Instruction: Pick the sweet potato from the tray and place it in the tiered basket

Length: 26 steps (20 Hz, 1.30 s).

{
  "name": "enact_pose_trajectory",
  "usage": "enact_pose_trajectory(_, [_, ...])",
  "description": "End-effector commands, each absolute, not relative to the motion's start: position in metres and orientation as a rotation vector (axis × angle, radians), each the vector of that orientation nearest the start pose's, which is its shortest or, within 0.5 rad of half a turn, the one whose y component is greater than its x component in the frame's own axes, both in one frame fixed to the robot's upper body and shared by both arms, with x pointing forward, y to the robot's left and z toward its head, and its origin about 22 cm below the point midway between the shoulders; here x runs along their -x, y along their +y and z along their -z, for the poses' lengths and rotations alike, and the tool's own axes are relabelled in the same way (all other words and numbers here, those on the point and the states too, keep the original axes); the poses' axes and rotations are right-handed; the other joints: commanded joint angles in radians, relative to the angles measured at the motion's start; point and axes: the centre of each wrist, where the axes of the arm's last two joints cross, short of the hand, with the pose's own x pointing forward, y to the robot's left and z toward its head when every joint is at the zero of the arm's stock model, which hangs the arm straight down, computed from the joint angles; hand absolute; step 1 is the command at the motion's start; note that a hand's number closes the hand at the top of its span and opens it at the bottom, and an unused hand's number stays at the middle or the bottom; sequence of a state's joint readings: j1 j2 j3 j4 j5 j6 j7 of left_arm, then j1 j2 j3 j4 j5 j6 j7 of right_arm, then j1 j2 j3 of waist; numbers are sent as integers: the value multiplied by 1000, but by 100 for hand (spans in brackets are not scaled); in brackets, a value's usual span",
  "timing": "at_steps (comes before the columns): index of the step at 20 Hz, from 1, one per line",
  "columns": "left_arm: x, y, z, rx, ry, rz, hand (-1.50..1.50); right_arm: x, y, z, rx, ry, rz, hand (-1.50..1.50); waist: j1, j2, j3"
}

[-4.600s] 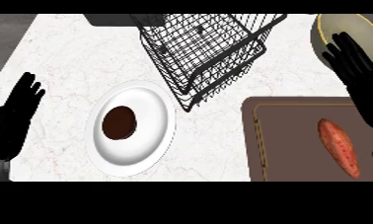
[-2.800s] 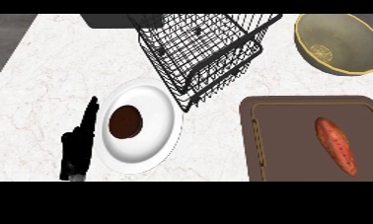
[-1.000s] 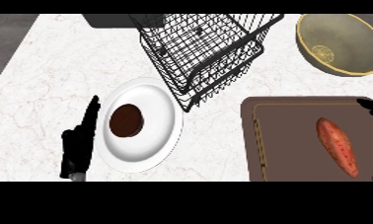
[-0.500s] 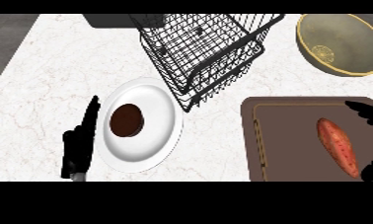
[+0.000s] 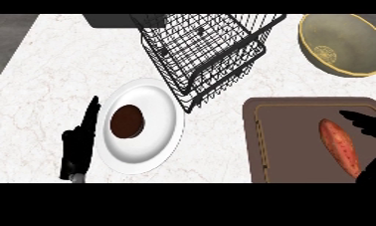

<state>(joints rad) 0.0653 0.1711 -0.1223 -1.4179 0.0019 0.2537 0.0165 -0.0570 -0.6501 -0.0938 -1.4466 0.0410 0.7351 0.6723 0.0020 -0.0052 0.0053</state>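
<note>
None of the job is done: the sweet potato (image 5: pixel 340 146) lies on the tray (image 5: pixel 286 140) at near right, unlifted. My right robot hand (image 5: pixel 361 119) shows only straight fingertips just beside it, at the frame's edge. My left robot hand (image 5: pixel 79 143) rests open beside the plate (image 5: pixel 158 120). Bare desk (image 5: pixel 66 70) separates tray from basket (image 5: pixel 202 53).

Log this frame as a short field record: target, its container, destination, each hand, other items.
target: sweet potato, lying on tray
container: brown tray, lower right
destination: black wire tiered basket, holds nothing visible
right hand: fingertips at right edge beside the potato, grasp unclear
left hand: open, left of white plate
other: brown round item on plate; bowl upper right
</note>
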Motion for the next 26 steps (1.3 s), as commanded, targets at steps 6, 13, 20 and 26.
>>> enact_pose_trajectory(6, [-215, 245, 55, -230, -1288, 0, 0, -266, -392, -70, 306, -556, -810, 150, -1, 5, -5])
enact_pose_trajectory(13, [-208, 251, 54, -248, -1290, 30, 0, -263, -384, -41, 278, -646, -825, 150, 3, 6, -5])
enact_pose_trajectory(20, [-219, 237, 55, -251, -1309, 22, 0, -258, -374, -37, 444, -756, -906, 150, -1, 6, -5])
enact_pose_trajectory(26, [-203, 246, 58, -247, -1287, 20, 0, -252, -261, -46, 812, -720, -669, 150, -5, -10, -15])
